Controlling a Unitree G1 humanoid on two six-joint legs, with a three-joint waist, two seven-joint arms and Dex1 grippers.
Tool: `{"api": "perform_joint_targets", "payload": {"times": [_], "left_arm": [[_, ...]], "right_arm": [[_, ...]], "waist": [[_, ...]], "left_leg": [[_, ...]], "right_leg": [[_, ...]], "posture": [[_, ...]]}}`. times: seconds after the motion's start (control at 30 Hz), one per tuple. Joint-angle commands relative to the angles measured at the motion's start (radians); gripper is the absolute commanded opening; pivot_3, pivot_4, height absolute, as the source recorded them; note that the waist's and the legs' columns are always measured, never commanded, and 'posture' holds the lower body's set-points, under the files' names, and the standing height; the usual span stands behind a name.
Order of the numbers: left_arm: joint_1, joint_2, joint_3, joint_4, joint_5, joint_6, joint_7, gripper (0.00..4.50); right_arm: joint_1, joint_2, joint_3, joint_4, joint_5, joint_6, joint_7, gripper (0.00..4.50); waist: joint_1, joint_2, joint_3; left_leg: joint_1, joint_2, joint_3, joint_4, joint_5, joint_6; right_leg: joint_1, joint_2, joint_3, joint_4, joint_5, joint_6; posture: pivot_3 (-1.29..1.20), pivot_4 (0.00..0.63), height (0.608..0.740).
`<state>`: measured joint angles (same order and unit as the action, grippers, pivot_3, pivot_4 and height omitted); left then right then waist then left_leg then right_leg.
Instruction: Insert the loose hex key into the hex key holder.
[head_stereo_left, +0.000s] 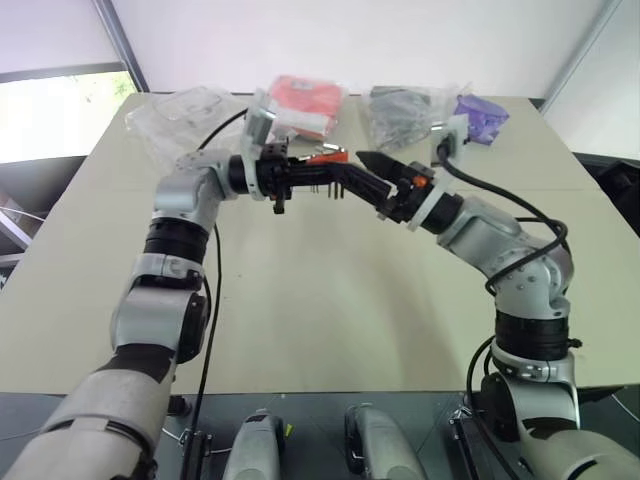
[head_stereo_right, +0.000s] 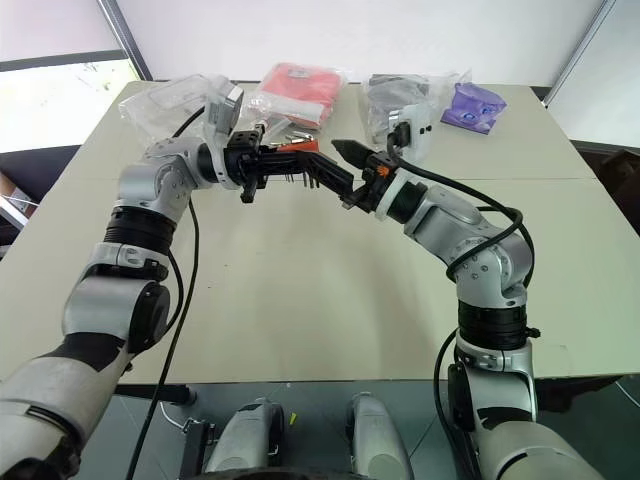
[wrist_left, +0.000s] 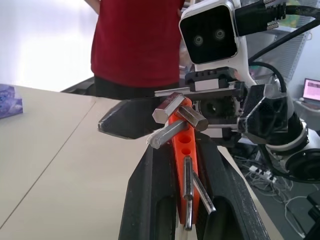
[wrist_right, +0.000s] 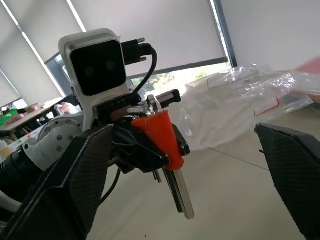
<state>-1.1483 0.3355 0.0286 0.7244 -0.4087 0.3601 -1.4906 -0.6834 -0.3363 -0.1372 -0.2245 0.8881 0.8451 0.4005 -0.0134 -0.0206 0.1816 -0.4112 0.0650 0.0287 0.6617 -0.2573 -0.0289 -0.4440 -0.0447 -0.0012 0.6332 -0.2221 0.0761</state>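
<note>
The left gripper (wrist_left: 187, 200) is clamped on the red hex key holder (wrist_left: 184, 150), held in the air above the table (head_stereo_left: 320, 300), with several grey keys seated in the holder's slots and fanning out from it. The right gripper (wrist_right: 200, 165) stands spread wide just beside the holder, pinching nothing. I cannot tell the loose hex key from the other keys.

Right gripper (wrist_right: 187, 185) agape; left gripper (wrist_right: 135, 145) clamps, seemingly, holder (wrist_right: 160, 137).
</note>
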Motion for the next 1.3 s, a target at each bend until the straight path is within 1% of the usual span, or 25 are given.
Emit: {"api": "perform_joint_targets", "payload": {"times": [0.03,0.13,0.2,0.23,0.3,0.37,0.43,0.5,0.6,0.77,0.83,0.87,0.93,1.03,1.1,1.2,1.3], "left_arm": [[0.008,0.021,0.017,-0.024,-0.003,-0.019,0.008,0.0],[0.057,0.041,0.027,-0.027,-0.013,0.034,0.029,0.0],[0.123,0.058,0.029,-0.062,-0.027,0.096,0.05,0.0],[0.169,0.07,0.024,-0.09,-0.029,0.125,0.058,0.0],[0.226,0.085,0.016,-0.135,-0.029,0.153,0.07,0.0],[0.293,0.095,0.035,-0.166,-0.043,0.231,0.133,0.0],[0.357,0.105,0.037,-0.202,-0.05,0.288,0.168,0.0],[0.396,0.114,0.026,-0.221,-0.039,0.303,0.191,0.0],[0.423,0.12,0.016,-0.185,-0.006,0.301,0.247,0.0],[0.42,0.12,-0.004,-0.083,0.063,0.219,0.324,0.0],[0.404,0.12,-0.009,-0.045,0.078,0.205,0.343,0.95],[0.396,0.123,-0.014,-0.028,0.089,0.202,0.352,1.23],[0.385,0.126,-0.017,-0.002,0.109,0.169,0.369,2.3],[0.372,0.138,-0.007,0.051,0.151,0.06,0.433,3.73],[0.364,0.165,0.005,0.083,0.168,0.015,0.457,3.73],[0.365,0.216,0.038,0.107,0.176,-0.057,0.493,3.73],[0.412,0.267,0.035,0.064,0.2,-0.137,0.507,3.73]], "right_arm": [[0.001,-0.037,-0.042,-0.042,0.01,-0.012,0.016,4.45],[0.047,-0.132,0.0,-0.104,-0.032,-0.022,0.103,4.45],[0.082,-0.205,0.057,-0.155,-0.089,-0.046,0.166,4.45],[0.098,-0.246,0.093,-0.181,-0.132,-0.069,0.201,4.45],[0.115,-0.292,0.133,-0.204,-0.185,-0.102,0.243,4.45],[0.132,-0.375,0.215,-0.228,-0.291,-0.163,0.316,4.45],[0.14,-0.423,0.272,-0.232,-0.363,-0.212,0.368,4.45],[0.144,-0.425,0.29,-0.22,-0.391,-0.24,0.387,4.45],[0.147,-0.41,0.308,-0.201,-0.423,-0.268,0.407,4.45],[0.146,-0.382,0.319,-0.187,-0.457,-0.285,0.423,4.45],[0.146,-0.372,0.321,-0.189,-0.464,-0.284,0.429,4.5],[0.148,-0.37,0.322,-0.193,-0.468,-0.282,0.433,4.5],[0.152,-0.367,0.321,-0.196,-0.473,-0.279,0.44,4.5],[0.162,-0.368,0.313,-0.2,-0.482,-0.274,0.446,4.5],[0.173,-0.376,0.306,-0.207,-0.487,-0.271,0.45,4.5],[0.199,-0.396,0.291,-0.222,-0.493,-0.269,0.455,4.5],[0.232,-0.419,0.273,-0.234,-0.496,-0.268,0.459,4.5]], "waist": [[0.0,0.0,0.0],[0.0,0.0,0.0],[-0.001,0.0,0.0],[-0.004,0.0,0.0],[-0.006,0.0,0.0],[-0.003,0.0,0.0],[-0.001,0.0,0.0],[0.0,0.0,0.0],[0.004,0.0,0.0],[0.004,0.0,0.0],[0.004,0.0,0.0],[0.004,0.0,0.0],[0.005,-0.001,0.0],[0.004,-0.001,0.0],[0.001,-0.001,0.0],[-0.006,-0.001,0.0],[-0.005,-0.001,0.0]], "left_leg": [[0.0,0.0,0.0,0.0,0.0,0.0],[0.0,0.0,0.0,0.0,0.0,0.0],[0.0,0.0,0.0,0.0,0.0,0.0],[0.0,0.0,0.0,0.0,0.0,0.0],[0.001,0.0,0.0,0.0,0.0,0.0],[0.001,0.0,0.0,0.0,0.0,0.0],[0.001,0.0,0.0,0.0,0.0,0.0],[0.001,0.0,0.0,0.001,0.0,0.0],[0.001,0.0,0.0,0.003,0.0,0.0],[0.001,0.0,0.0,0.004,0.0,0.0],[0.001,0.0,0.0,0.004,0.0,0.0],[0.001,0.0,0.0,0.004,0.0,0.0],[0.001,0.0,0.0,0.004,0.0,0.0],[0.003,0.0,0.0,0.004,0.0,0.0],[0.004,0.0,0.0,0.004,0.0,0.0],[0.005,0.0,0.0,0.004,0.0,0.0],[0.004,0.001,0.0,0.003,0.0,0.0]], "right_leg": [[0.0,0.0,0.0,0.0,0.0,0.0],[0.0,0.0,0.0,0.0,0.0,0.0],[0.0,0.0,0.0,0.0,0.0,0.0],[0.0,0.0,0.0,0.0,0.0,0.0],[0.0,0.0,0.001,0.0,0.0,0.0],[0.0,0.001,0.001,0.0,0.0,0.0],[0.0,0.001,0.001,0.0,0.0,0.0],[0.0,0.001,0.001,0.0,0.0,0.0],[0.001,0.0,0.001,0.0,0.0,0.0],[0.001,0.0,0.001,0.0,0.0,-0.001],[0.002,0.0,0.001,0.0,0.0,0.0],[0.002,0.0,0.0,0.0,0.0,0.0],[0.002,0.0,0.001,0.0,0.0,-0.001],[0.003,0.0,0.001,0.0,0.0,-0.002],[0.004,0.0,0.001,0.0,-0.001,-0.004],[0.004,0.001,0.001,0.001,0.0,-0.004],[0.002,0.001,0.001,0.001,0.001,-0.002]], "posture": [[0.0,0.15,0.739],[0.0,0.15,0.739],[0.0,0.15,0.739],[0.0,0.15,0.739],[0.0,0.15,0.739],[0.0,0.15,0.739],[0.0,0.15,0.739],[0.0,0.15,0.739],[0.0,0.15,0.739],[0.0,0.15,0.739],[0.0,0.15,0.739],[0.0,0.15,0.739],[0.0,0.15,0.739],[0.0,0.15,0.739],[0.0,0.15,0.739],[0.0,0.15,0.739],[0.0,0.15,0.739]]}}
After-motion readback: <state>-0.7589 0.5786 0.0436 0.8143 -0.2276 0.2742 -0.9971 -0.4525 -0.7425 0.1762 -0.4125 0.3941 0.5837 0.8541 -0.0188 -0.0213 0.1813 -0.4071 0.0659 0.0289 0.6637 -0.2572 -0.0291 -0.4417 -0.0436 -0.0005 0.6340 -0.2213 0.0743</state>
